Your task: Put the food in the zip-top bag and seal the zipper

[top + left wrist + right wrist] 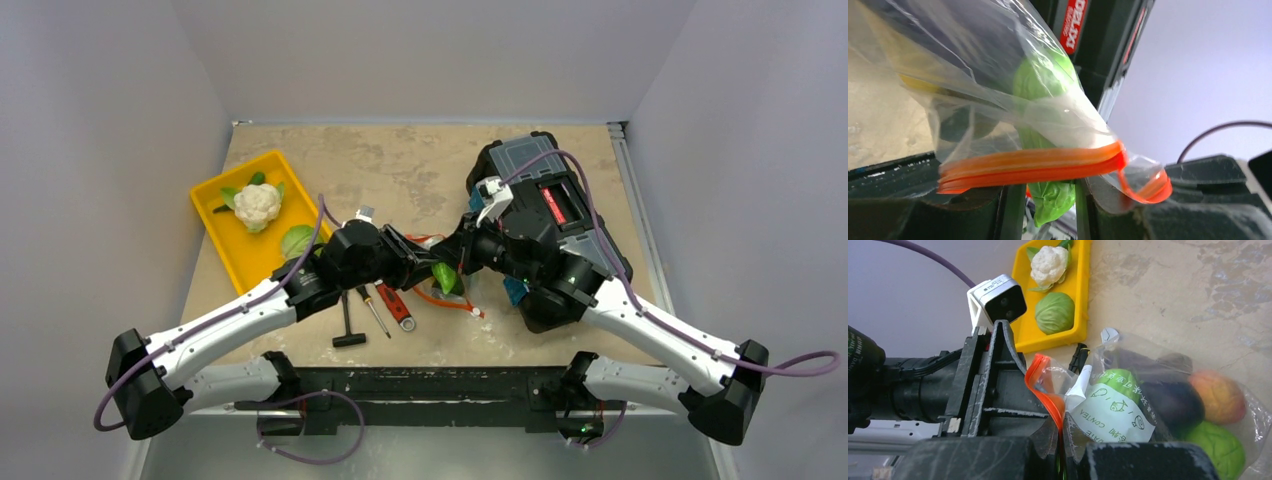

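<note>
The clear zip-top bag (1148,352) hangs between my two grippers over the middle of the table. My right gripper (1062,436) is shut on its red-orange zipper (1045,390) near one end. Inside the bag lie an orange ball (1218,395), a dark purple eggplant (1173,402) and two green pieces (1215,445), behind a white label (1110,415). My left gripper (1045,200) is shut on a long green piece (1050,200) that runs up past the zipper (1033,167) into the bag's mouth. From above, that green piece (445,277) shows between both grippers.
A yellow tray (245,258) at the left holds a white cauliflower (258,205) and a pale-green cabbage (297,241). A red-handled wrench (397,306), a screwdriver (375,312) and a black hammer lie under the left arm. A black toolbox (545,165) stands at the right.
</note>
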Robot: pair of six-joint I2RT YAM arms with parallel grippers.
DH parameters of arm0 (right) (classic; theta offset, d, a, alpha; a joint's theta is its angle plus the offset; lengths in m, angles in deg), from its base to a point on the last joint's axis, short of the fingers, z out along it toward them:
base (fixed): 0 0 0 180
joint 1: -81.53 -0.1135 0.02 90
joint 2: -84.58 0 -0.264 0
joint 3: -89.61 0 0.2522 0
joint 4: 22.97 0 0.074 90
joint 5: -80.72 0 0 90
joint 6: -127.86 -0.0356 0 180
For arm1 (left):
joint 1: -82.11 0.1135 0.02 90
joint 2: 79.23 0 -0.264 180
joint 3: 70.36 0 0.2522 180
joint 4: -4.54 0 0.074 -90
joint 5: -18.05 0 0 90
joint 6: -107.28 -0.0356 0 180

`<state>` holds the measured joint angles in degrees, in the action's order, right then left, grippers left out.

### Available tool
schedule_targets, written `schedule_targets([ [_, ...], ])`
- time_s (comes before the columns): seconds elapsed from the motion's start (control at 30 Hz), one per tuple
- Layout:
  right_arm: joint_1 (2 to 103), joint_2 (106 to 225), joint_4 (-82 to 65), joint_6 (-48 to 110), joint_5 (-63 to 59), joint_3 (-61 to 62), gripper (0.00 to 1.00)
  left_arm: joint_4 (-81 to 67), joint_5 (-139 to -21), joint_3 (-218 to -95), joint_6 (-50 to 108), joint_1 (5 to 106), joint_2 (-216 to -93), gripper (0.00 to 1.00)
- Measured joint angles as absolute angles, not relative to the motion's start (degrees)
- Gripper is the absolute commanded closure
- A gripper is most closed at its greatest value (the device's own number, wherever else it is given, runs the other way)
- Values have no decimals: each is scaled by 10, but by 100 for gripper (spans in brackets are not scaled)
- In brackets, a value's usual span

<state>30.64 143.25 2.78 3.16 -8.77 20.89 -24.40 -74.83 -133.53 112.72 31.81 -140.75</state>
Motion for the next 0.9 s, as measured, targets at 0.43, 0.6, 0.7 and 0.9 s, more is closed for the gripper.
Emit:
schedule_targets([
  [0.43,300,1414,12,-19,-97,212,100,-286,-653,-1338,1075,320,-1428,5],
  [0.6,298,1415,22,-22,-97,204,100,-312,-681,-1354,996,322,-1415,5],
  [0.7,298,1415,29,-17,-101,197,100,-314,-717,-1354,937,322,-1379,5],
  [0.9,297,1420,37,-1,-113,196,100,-340,-774,-1370,794,322,-1291,7],
])
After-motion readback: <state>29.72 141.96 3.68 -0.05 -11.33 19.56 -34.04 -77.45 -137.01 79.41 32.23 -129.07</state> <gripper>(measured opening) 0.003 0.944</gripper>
